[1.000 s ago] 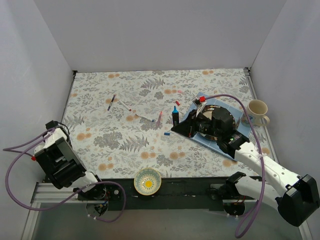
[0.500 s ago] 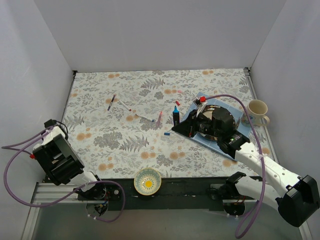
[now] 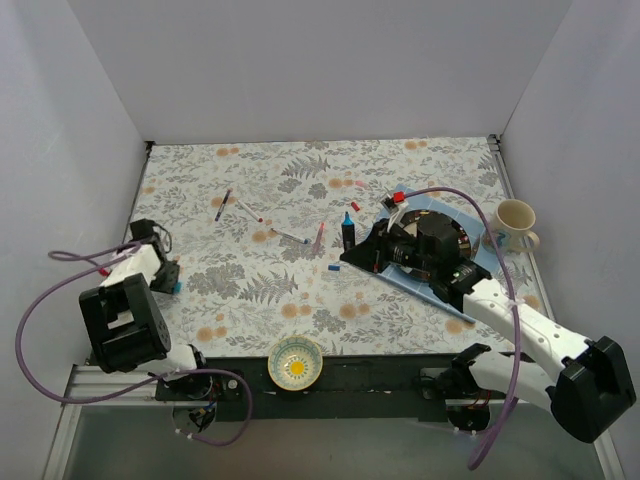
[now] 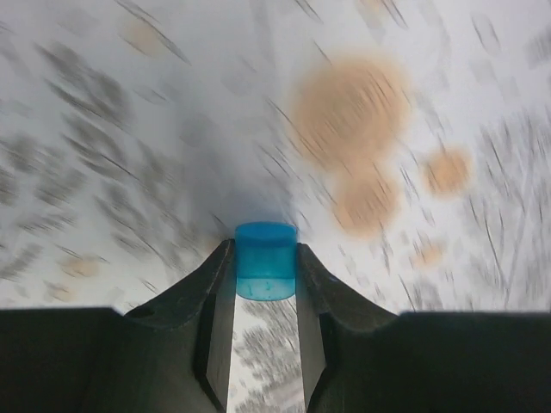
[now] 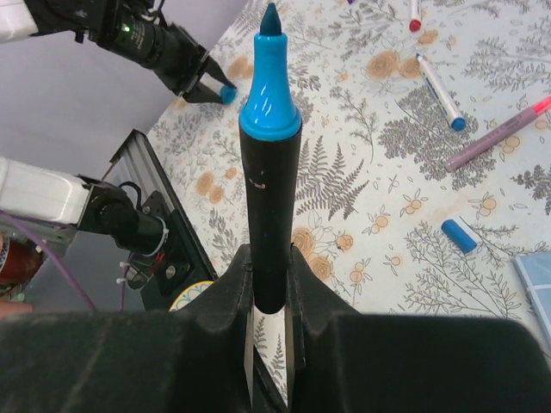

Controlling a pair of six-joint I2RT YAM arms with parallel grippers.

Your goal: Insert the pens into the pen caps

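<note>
Marker [image 3: 347, 233], black with a light-blue tip, stands right of the middle of the surface [image 3: 200, 170], gripped low on its barrel by the right jaws. It has shifted slightly left since half a second ago, its tip up and leaning a little toward the far edge. The left arm has swung in from the near-left corner. The left jaws now hang over the left part of the surface, closed on a light-blue cap [image 3: 177, 288], well apart from the marker. Between them, lying flat where they were, are a dark pen [image 3: 222, 204], a red-tipped pen [image 3: 249, 210], a blue-tipped pen [image 3: 290, 237] and a pink pen [image 3: 319, 237], with a loose cap [image 3: 334, 268] near the pink one. In the left wrist view the cap [image 4: 266, 261] is pinched at the tips of the left jaws, its axis running up the picture in line with them; the surface behind is blurred. In the right wrist view the marker [image 5: 269, 172] has its long axis straight up the picture, tip toward the camera and barrel clamped in the right jaws. The held cap [image 5: 227, 93] shows down-left of the tip; the blue-tipped pen [image 5: 439, 90], pink pen [image 5: 498, 131] and loose cap [image 5: 458, 235] lie to the right.
</note>
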